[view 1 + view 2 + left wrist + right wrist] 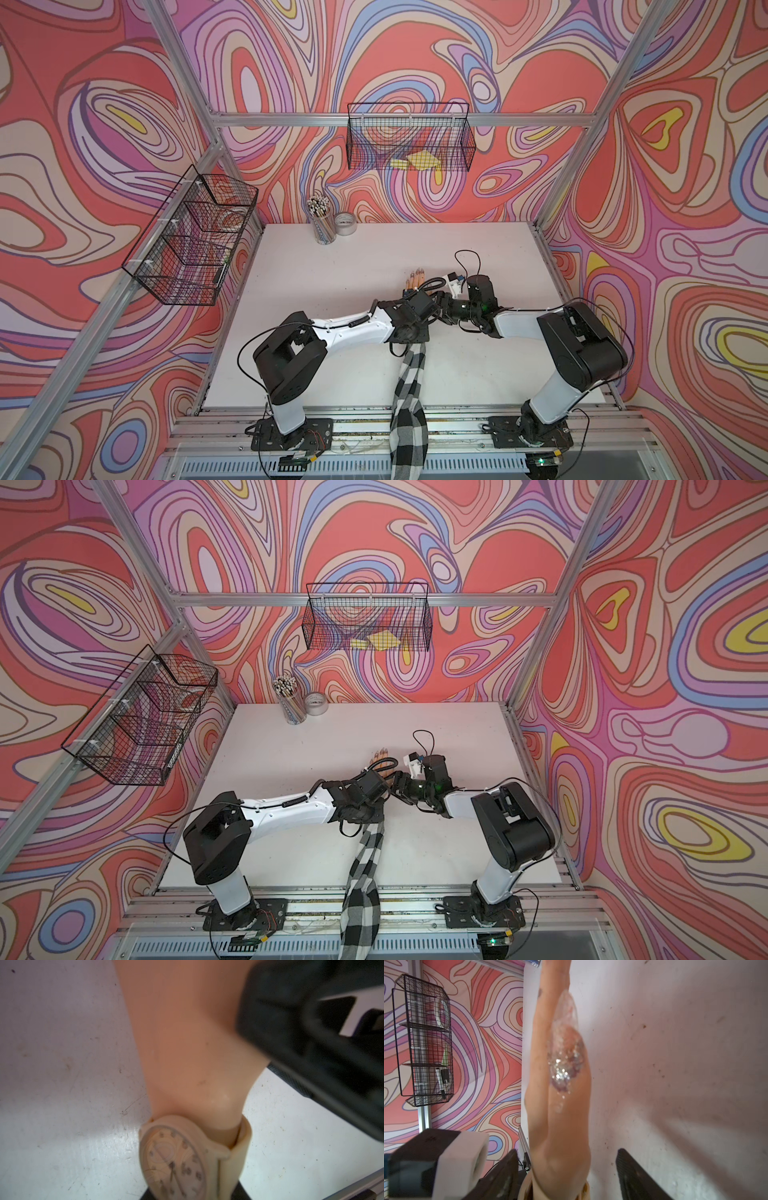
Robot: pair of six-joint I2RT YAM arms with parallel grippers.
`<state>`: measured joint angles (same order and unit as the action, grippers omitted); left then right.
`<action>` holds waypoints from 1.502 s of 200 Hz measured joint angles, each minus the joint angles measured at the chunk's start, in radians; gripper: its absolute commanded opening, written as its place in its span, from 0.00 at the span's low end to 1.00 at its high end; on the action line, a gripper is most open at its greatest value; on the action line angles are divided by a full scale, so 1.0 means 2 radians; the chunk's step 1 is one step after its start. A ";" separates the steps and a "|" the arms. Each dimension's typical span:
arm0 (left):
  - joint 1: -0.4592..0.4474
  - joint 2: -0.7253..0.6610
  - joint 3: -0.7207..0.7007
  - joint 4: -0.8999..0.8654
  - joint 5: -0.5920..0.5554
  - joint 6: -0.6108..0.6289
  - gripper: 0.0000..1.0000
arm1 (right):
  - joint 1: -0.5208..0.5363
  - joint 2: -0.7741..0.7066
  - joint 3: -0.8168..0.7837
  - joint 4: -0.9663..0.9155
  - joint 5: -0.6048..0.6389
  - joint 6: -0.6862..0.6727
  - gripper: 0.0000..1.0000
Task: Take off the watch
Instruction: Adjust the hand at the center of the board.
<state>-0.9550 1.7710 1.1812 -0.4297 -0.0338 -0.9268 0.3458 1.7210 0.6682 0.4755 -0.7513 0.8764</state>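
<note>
Two grippers crowd the wrist of the mannequin hand (415,279), which lies on the table (332,365) with its fingers toward the back wall and a checked sleeve (409,395) trailing to the front edge. The watch (176,1159) sits looped around that wrist, hidden from above by the arms.

Your left gripper (415,309) is clenched tight close by the watch; what it pinches, you cannot tell from these views. Your right gripper (566,1151) stands parted, one finger on each side of the hand near the strap, with clear table showing on one side.

You look to be at the grasping step, with the watch not yet off. The strap circles crosswise to the arm, so its opening lines up with the hand's front-to-back length. The dial seems to face up, tilted. Next, probably, pinch strap or case and draw it toward the fingertips while the left lets go.
</note>
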 measured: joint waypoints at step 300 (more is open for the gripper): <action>0.212 -0.273 -0.178 -0.005 -0.003 0.065 0.95 | 0.168 0.107 0.397 -0.607 0.448 -0.092 0.06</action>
<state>-0.5320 1.2251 0.8249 -0.4393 -0.0391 -0.7967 0.6823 1.9354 1.4620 -0.7387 0.1455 0.6922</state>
